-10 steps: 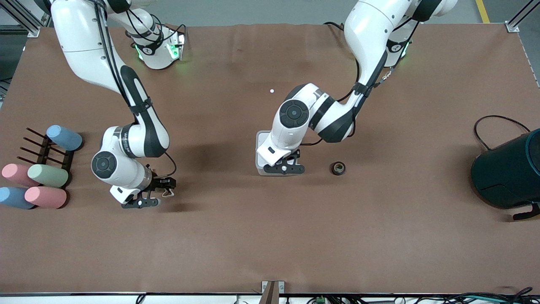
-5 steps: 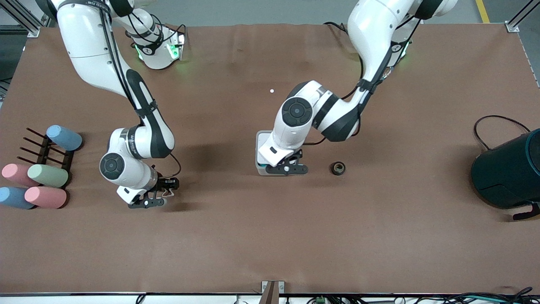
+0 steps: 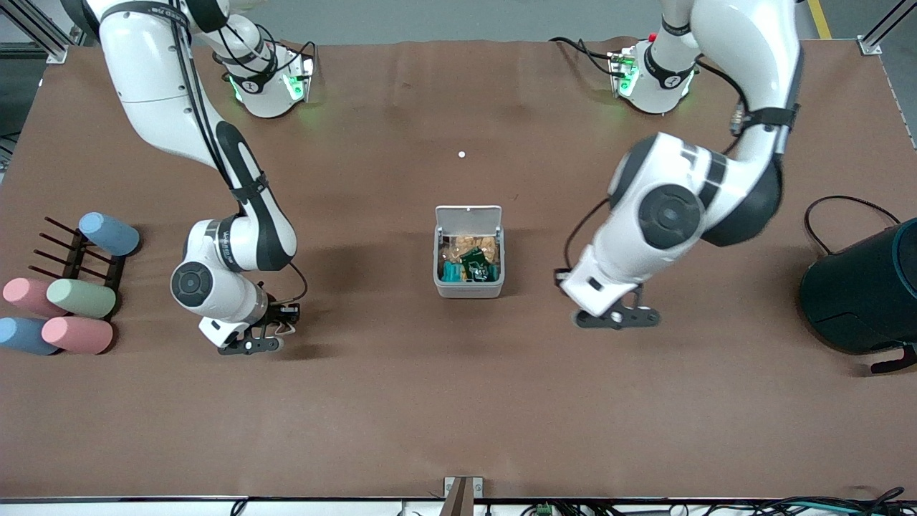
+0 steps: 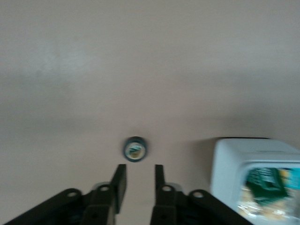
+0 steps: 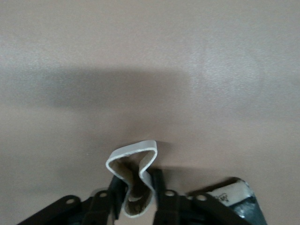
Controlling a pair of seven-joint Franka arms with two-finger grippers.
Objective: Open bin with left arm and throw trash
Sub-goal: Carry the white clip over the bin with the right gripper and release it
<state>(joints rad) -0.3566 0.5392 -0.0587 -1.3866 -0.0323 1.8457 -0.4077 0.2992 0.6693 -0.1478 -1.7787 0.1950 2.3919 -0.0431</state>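
The small white-grey bin (image 3: 438, 276) stands mid-table with its lid (image 3: 468, 216) swung open; packets show inside. It also shows in the left wrist view (image 4: 225, 161). My left gripper (image 3: 615, 317) is open and empty, beside the bin toward the left arm's end. The black tape roll (image 4: 135, 149) lies on the table just ahead of its fingertips (image 4: 139, 168); my left hand hides it in the front view. My right gripper (image 3: 247, 345) is low over the table, closing on the whitish rubber-band loop (image 5: 133, 161). A black printed packet (image 5: 234, 199) lies beside it.
Pastel cylinders (image 3: 80, 297) and a black rack (image 3: 71, 254) lie at the right arm's end. A large dark teal round container (image 3: 863, 294) with a cable (image 3: 824, 215) sits at the left arm's end. A small white speck (image 3: 461, 154) lies farther from the front camera than the bin.
My left arm left the bin and swung toward the left arm's end, over the tape roll. The bin's lid now stands open. The right arm has hardly moved.
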